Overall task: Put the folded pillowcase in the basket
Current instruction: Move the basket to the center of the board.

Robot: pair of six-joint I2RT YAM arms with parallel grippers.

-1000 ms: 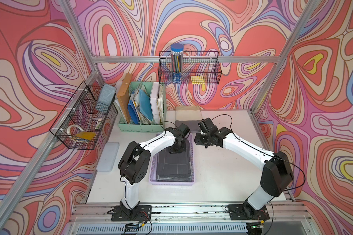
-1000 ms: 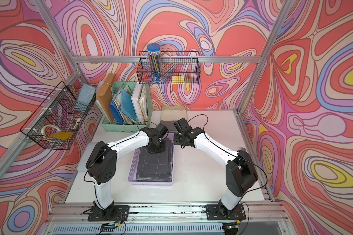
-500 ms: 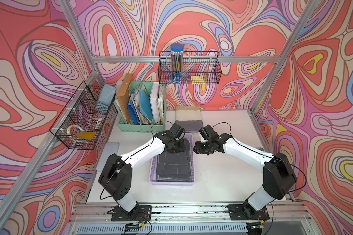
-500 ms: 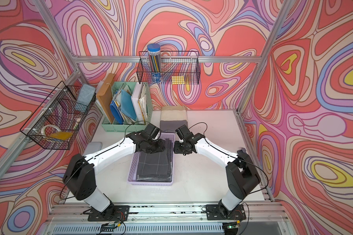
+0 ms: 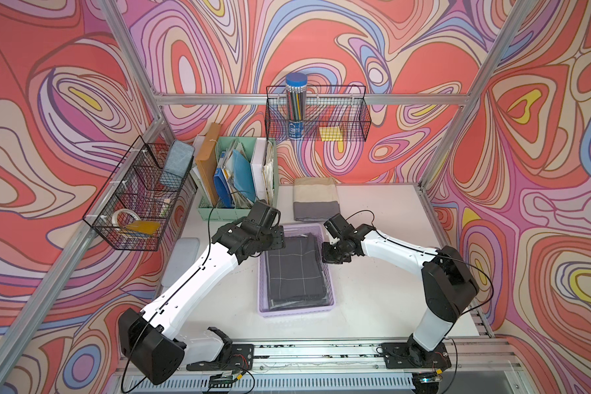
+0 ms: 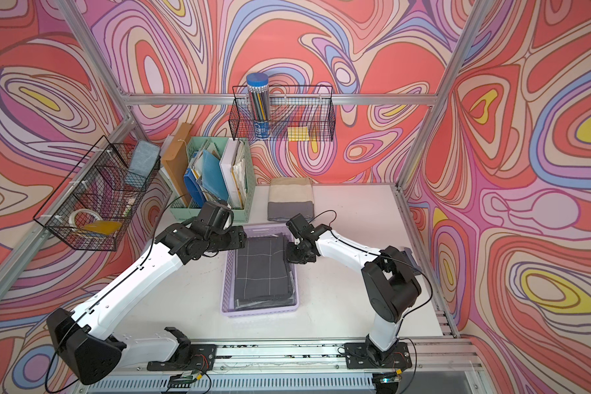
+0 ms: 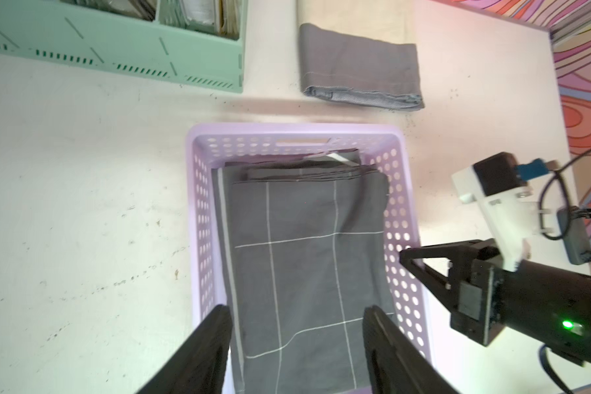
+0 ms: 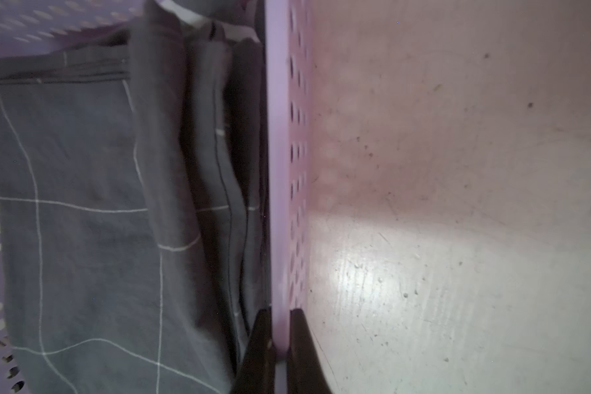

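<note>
Since a second ago, the left gripper (image 7: 297, 344) has let go and drawn back from the far end of the basket (image 5: 297, 311), while the right gripper (image 8: 278, 346) has closed on the basket's right wall. Now the left gripper hangs released and empty above the pillowcase (image 5: 296, 269), its fingers (image 7: 212, 341) spread wide and clear of the cloth. The dark, white-checked pillowcase lies flat inside the basket and fills most of the floor; its right edge bunches in layers against the wall, and the far folds sit a little uneven. In the right wrist view the right gripper is clenched on the lavender rim, one finger inside and one outside. This grip likely serves to drag the light basket to the right across the table (image 5: 372, 300). A second folded cloth (image 5: 315, 198), beige and grey, lies just beyond the basket near the green organiser (image 5: 236, 211). Judged from how things lie, the placing looks done, with the basket likely still to be slid to the right before the right grip releases.
</note>
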